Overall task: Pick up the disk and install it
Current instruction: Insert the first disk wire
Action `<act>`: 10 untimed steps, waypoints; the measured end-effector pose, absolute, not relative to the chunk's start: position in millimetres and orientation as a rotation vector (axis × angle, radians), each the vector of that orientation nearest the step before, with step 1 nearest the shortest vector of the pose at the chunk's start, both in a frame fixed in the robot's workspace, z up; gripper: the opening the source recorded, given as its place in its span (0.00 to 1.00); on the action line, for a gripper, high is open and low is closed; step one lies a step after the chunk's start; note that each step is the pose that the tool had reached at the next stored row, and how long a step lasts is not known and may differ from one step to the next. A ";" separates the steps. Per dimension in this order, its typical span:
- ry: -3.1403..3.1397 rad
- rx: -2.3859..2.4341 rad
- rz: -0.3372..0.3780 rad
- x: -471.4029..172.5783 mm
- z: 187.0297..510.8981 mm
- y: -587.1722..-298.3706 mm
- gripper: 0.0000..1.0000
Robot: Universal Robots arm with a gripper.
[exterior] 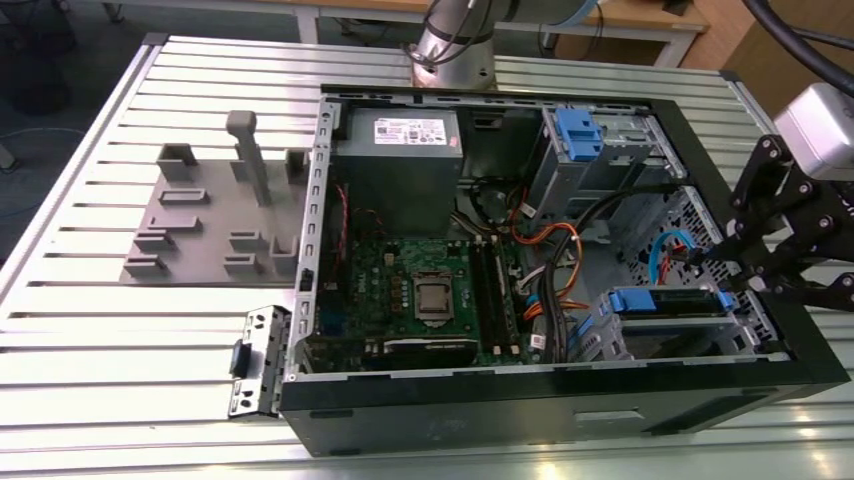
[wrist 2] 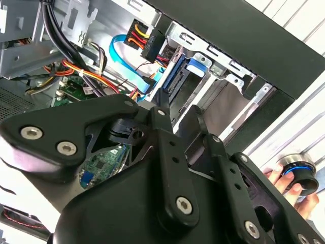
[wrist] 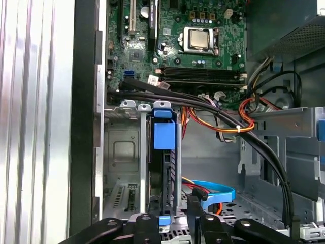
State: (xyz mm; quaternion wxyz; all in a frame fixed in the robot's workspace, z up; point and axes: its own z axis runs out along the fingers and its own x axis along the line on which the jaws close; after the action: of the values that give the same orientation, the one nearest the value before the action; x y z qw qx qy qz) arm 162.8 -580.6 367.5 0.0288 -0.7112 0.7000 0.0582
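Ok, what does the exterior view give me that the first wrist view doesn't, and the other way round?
Exterior view: the grey fixture tray on the slatted table, the power supply, the arm's base. First wrist view: the vacant bay slot beside the disk. Shared: motherboard, orange cables, the disk in its bay.

We find the exterior view set high, looking down on the whole open computer case (exterior: 534,250) on the table (exterior: 120,320). Both wrist views sit close inside it, sharing the drive bay (wrist: 162,168) and cables (wrist 2: 127,61).
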 end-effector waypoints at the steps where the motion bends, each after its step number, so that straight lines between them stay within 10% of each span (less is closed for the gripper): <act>1: 2.161 -2.196 0.177 163.0 367.5 -578.1 0.35; 10: 2.165 -2.199 0.180 171.6 364.0 -558.2 0.35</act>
State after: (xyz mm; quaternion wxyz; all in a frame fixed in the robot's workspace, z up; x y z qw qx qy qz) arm 171.6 -558.2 364.0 0.0251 -0.7111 0.7002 0.0583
